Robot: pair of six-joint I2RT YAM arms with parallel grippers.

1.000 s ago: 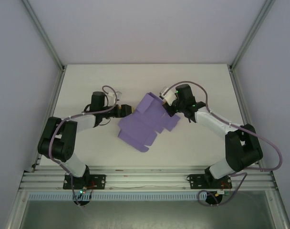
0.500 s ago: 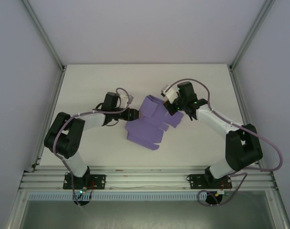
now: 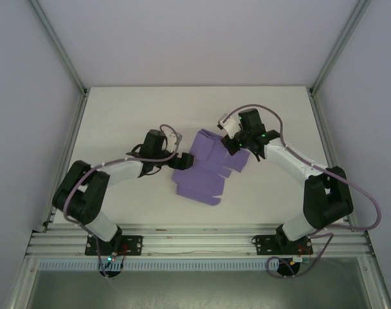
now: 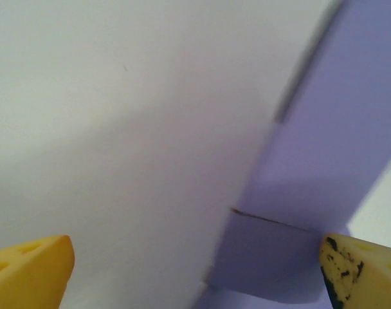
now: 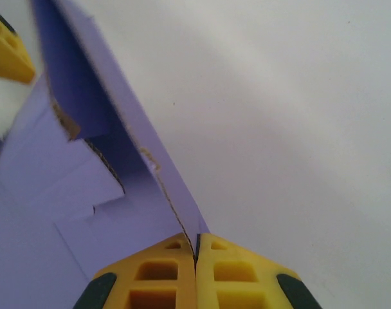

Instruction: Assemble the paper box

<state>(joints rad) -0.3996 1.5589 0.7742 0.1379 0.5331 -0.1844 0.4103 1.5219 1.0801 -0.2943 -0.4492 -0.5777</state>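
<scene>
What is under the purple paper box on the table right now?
The paper box lies on the white table, one edge pinched by the right gripper. Whatever is beneath the sheet itself is covered.

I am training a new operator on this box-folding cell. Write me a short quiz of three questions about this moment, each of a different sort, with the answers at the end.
1. True or false: the right gripper is closed on an edge of the purple paper box.
2. How do the jaws of the left gripper stand?
A) shut on a flap
B) wide open, at the left side of the paper
C) shut on nothing
3. Fill in the missing word: most of the paper box rests on the white ____.

Key
1. True: the paper edge runs in between the closed fingertips.
2. B
3. table
</scene>
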